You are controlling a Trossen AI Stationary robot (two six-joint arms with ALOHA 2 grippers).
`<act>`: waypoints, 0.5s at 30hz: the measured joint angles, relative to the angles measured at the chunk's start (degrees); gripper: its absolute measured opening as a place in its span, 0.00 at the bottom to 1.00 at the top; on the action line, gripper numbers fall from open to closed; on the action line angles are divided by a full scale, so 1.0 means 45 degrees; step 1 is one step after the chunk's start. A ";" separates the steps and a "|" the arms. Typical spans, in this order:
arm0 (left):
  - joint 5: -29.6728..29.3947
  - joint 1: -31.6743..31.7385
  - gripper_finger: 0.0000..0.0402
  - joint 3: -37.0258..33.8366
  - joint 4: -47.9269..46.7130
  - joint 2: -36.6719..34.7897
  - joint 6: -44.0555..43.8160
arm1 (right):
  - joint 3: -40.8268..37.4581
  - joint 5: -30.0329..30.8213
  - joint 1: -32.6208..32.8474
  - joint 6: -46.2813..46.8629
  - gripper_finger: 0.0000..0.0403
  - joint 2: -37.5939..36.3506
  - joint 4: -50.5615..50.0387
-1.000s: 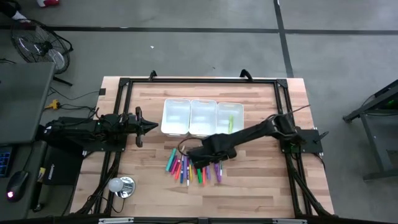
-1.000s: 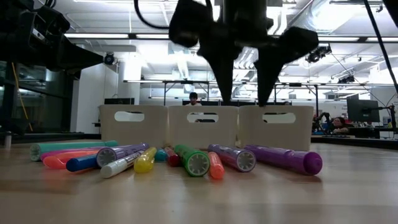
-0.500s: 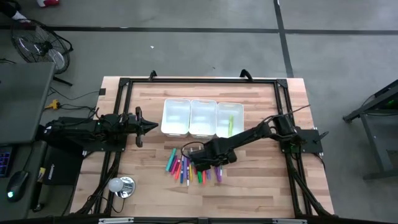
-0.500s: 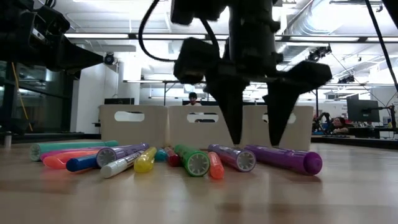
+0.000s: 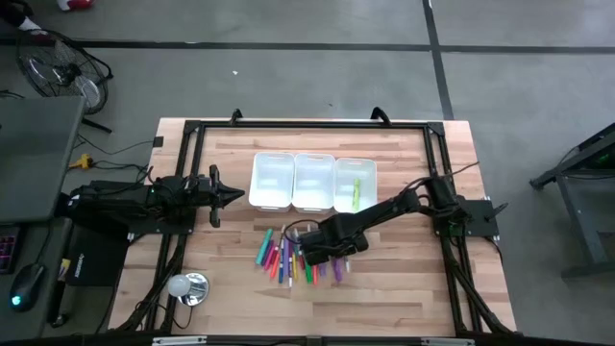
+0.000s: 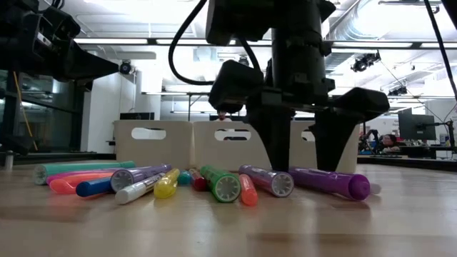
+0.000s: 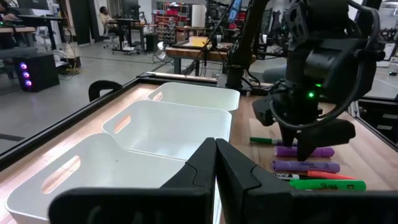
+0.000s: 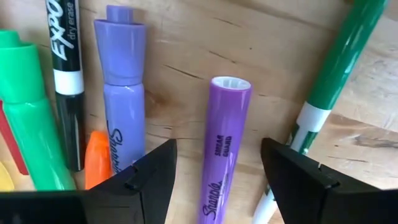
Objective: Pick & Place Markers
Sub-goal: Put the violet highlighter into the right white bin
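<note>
High view: we count one marker (image 5: 356,191) binned, rest of markers (image 5: 288,259) on table. Right gripper (image 8: 214,180) fingers wide, purple marker (image 8: 222,149) lying between them, not yet gripped. Left gripper (image 7: 214,163) fingers pinched shut, empty, waiting beside bins (image 5: 312,181).

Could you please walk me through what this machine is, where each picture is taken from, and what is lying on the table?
These are two robot arms at a wooden table, each ending in a two-finger gripper. One picture looks straight down, one looks level across the tabletop, and one comes from a camera on each wrist. Three white bins stand in a row; the one nearest the right arm holds a green marker. In front of them lies a cluster of coloured markers. The right gripper is open, low over the cluster, its fingers straddling a purple marker, which is not yet gripped. The left gripper waits shut at the table's side, holding nothing.
</note>
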 joint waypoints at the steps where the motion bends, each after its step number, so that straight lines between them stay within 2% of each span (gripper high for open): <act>1: 0.0000 0.0000 0.02 -0.0004 0.0000 0.0005 0.0000 | -0.0016 0.0003 0.0004 -0.0022 0.56 0.0002 0.0000; 7: 0.0000 0.0000 0.02 -0.0005 0.0000 0.0002 0.0000 | -0.0030 -0.0162 0.0019 -0.0284 0.53 0.0027 -0.0035; 15: 0.0000 0.0000 0.02 -0.0002 0.0000 0.0002 0.0000 | -0.0074 -0.0142 0.0238 -0.0293 0.35 0.0066 -0.0112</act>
